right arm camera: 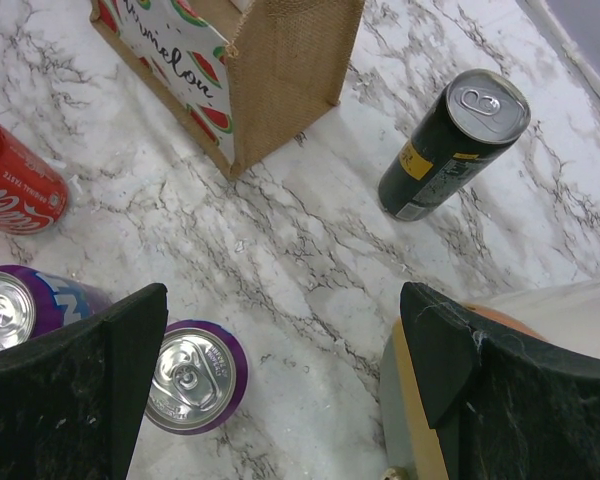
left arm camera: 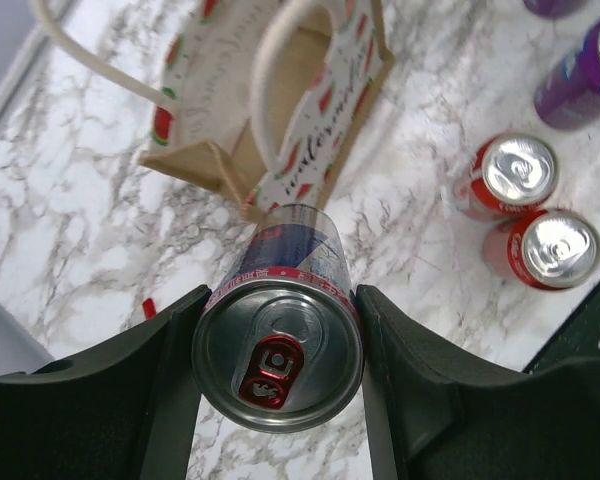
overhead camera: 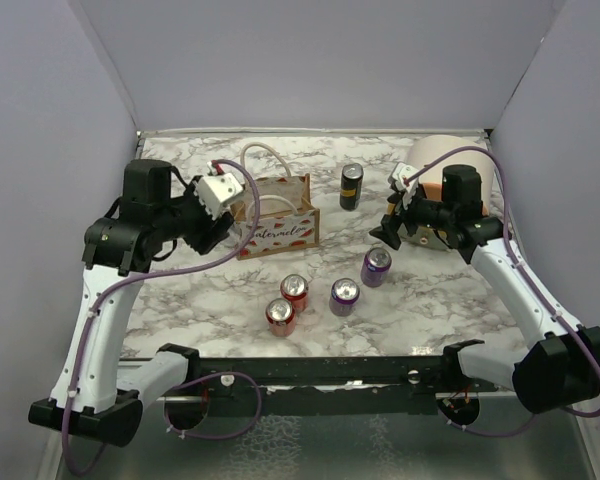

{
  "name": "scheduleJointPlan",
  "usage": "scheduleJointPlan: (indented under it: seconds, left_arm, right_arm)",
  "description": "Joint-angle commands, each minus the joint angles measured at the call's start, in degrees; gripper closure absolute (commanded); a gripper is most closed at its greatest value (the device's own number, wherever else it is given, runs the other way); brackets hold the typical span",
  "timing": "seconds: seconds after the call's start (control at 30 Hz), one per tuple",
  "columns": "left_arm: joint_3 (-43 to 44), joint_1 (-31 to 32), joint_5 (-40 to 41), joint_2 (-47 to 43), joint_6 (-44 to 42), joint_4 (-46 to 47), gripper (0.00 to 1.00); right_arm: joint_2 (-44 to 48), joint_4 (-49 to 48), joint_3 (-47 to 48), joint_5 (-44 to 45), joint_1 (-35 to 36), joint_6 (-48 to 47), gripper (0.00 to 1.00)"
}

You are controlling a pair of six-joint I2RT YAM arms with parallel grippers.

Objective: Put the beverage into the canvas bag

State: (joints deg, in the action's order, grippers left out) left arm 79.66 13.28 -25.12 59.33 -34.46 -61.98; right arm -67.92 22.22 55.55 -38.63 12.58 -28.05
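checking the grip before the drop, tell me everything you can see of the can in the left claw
The can is a slim metal drink can: silver lid, red pull tab, unopened, red band under the rim, blue-and-silver sides. The left claw clamps it from both sides just below the lid. It looks held clear of the marble table, its far end pointing at the canvas bag and its near corner.

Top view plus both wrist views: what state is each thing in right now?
bag: upright, open at the top.
blue can: gripped in the left hand, outside the bag.
left hand: shut on the blue can.
right hand: open, empty.
black can: upright, unopened.
red cans: both upright, unopened.
purple cans: both upright, unopened.
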Motion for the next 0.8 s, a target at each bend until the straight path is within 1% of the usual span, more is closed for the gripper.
scheduleJointPlan:
  seconds: [0.0,0.1,0.23,0.4,0.53,0.63,0.77]
  left_arm:
    - [6.4,-2.0,-0.2,-0.1,9.9,8.4,1.0]
    - [7.4,-2.0,1.1,1.8,13.4,12.8,1.0]
    - [6.7,-2.0,3.3,3.8,16.5,18.7,1.0]
    - [5.9,-2.0,9.1,6.5,21.1,25.7,1.0]
    - [5.3,-1.9,11.1,9.1,24.1,29.6,1.0]
    - [5.7,-1.9,10.0,11.1,25.1,30.5,1.0]
    - [6.1,-1.8,6.0,13.7,26.0,31.2,1.0]
  right_arm:
    - [1.0,-1.8,0.0,-0.5,-0.3,0.5,0.0]
    - [1.1,-1.7,0.0,-0.8,-0.4,0.8,0.0]
    - [1.2,-1.7,0.0,-0.9,-0.7,0.8,0.0]
    - [1.5,-1.8,-0.1,-1.6,-1.2,1.1,0.0]
    - [1.0,-1.8,0.0,-1.9,-1.4,1.2,0.0]
    - [0.6,-2.3,-0.2,-3.1,-1.4,1.6,0.0]
    - [-1.5,-3.6,1.1,-5.7,-1.2,3.7,0.0]
